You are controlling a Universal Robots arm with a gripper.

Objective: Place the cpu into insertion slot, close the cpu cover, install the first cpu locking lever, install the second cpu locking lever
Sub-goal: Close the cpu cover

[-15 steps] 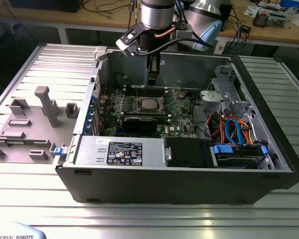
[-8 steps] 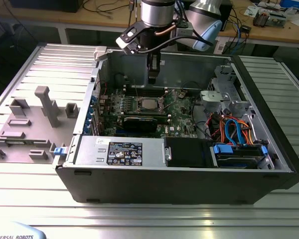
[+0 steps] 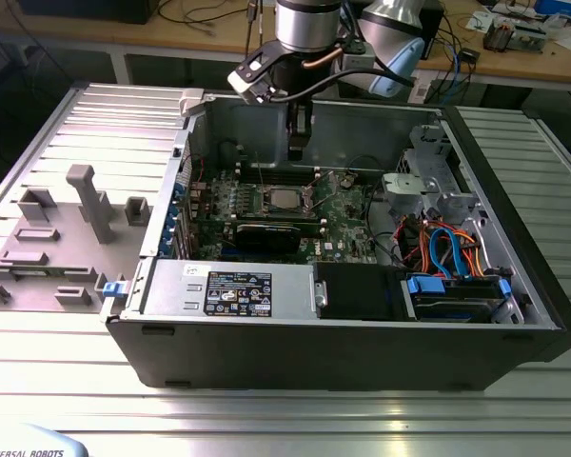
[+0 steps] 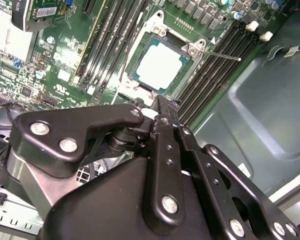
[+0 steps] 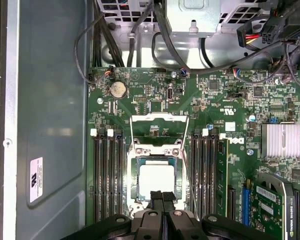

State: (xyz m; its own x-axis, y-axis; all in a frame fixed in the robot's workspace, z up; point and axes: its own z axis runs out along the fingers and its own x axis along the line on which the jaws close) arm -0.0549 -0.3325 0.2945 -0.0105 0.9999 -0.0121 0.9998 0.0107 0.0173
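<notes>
While the cpu (image 5: 157, 179) lies flat inside the insertion slot (image 5: 157, 152) on the green board, the cpu cover (image 5: 157, 116) is open and tipped back from the slot. The gripper (image 5: 162, 196) hangs over the edge of the slot, its fingers (image 5: 156, 197) pressed together and holding nothing. In the second wrist view a thin locking lever (image 4: 225, 55) sticks out beside the slot. The open computer case (image 3: 362, 352) rests on the worktop (image 3: 266, 419).

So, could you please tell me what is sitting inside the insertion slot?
The cpu lies inside the insertion slot, silver top showing. In the first wrist view the fingers cover one edge; anything under the chip is hidden.
</notes>
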